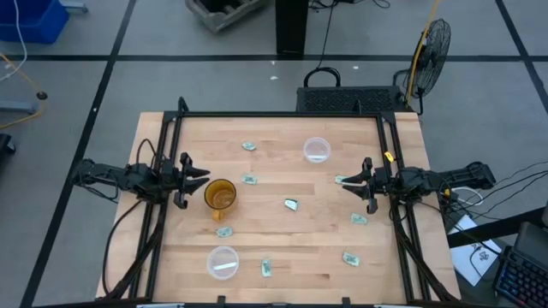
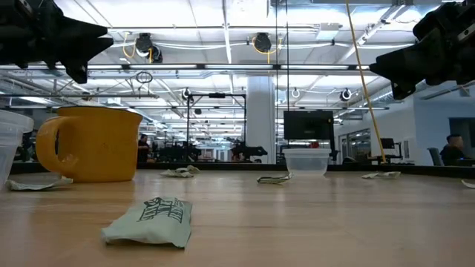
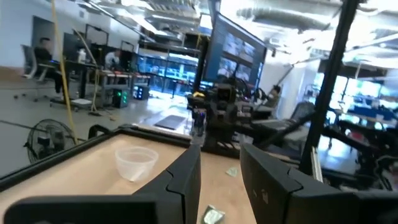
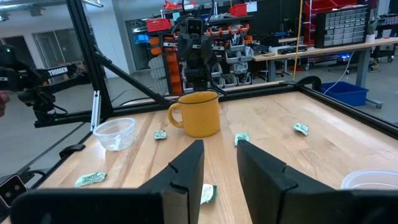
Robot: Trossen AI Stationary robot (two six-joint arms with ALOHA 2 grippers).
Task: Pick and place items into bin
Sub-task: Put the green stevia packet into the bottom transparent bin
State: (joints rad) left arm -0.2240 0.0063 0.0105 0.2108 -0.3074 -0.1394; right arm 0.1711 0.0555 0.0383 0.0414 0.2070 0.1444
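Observation:
Several small pale green-and-white packets lie flat and scattered on the wooden table, among them one (image 1: 291, 204) near the middle, one (image 1: 249, 180) by the amber cup and one (image 2: 151, 220) close in the low view. My left gripper (image 1: 199, 178) hovers open at the table's left side, just left of the amber cup (image 1: 220, 196). My right gripper (image 1: 347, 182) hovers open at the right side, above a packet (image 4: 208, 193) that lies below its fingers. Both grippers hang well above the tabletop in the low view, my left gripper (image 2: 74, 41) and my right gripper (image 2: 404, 70).
One clear plastic cup (image 1: 317, 150) stands toward the far side, another (image 1: 223, 261) near the near edge. The amber mug (image 4: 198, 114) stands upright with its handle toward the near edge. Black frame rails (image 1: 171, 128) run along the left, right and far edges. A fan (image 1: 432, 43) stands beyond the table.

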